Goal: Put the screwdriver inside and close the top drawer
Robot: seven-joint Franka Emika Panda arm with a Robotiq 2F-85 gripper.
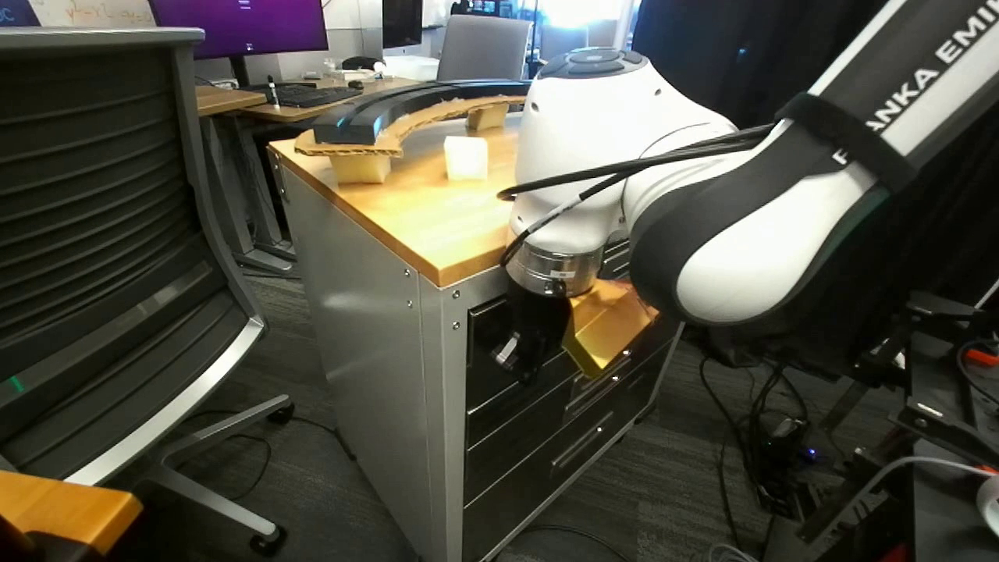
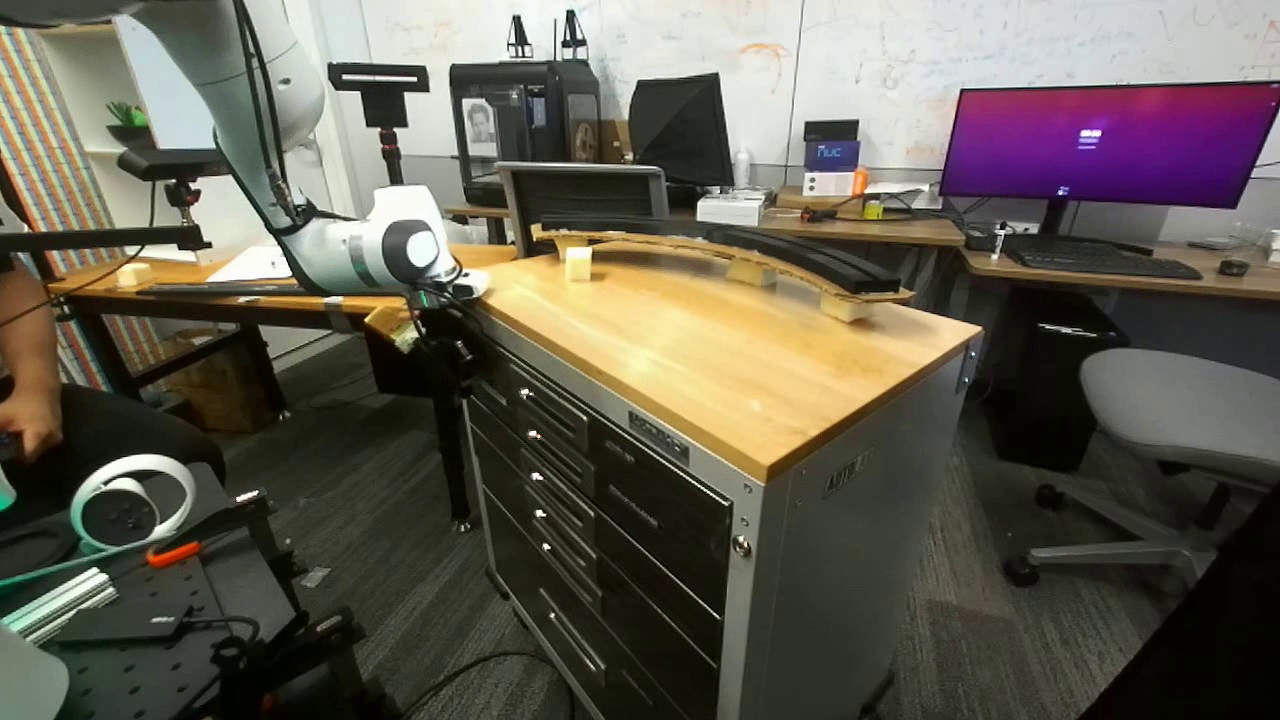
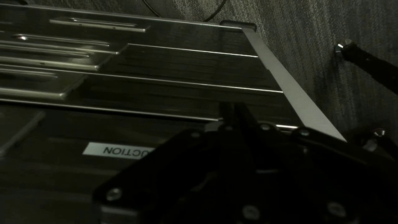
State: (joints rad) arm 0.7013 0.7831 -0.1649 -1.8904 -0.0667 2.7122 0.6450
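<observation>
The screwdriver does not show in any view; whether it lies inside a drawer is hidden. The top drawer point(image 2: 660, 478) is the uppermost dark front of the metal cabinet, and it looks flush with the frame; it also shows in an exterior view point(image 1: 488, 332). My gripper point(image 1: 524, 373) points down close in front of the upper drawers, near one end of the cabinet. In the wrist view, which is dark, the gripper point(image 3: 233, 107) has its fingertips close together with nothing visible between them. A drawer label point(image 3: 118, 151) shows beside it. Whether the fingers touch the front is unclear.
The wooden cabinet top point(image 2: 660, 340) carries a curved black beam point(image 2: 720, 235) on foam blocks. A mesh chair point(image 1: 101, 234) stands beside the cabinet. A dark cart point(image 2: 130, 640) holds an orange-handled tool point(image 2: 175, 554). A person point(image 2: 40, 400) sits at the edge of an exterior view.
</observation>
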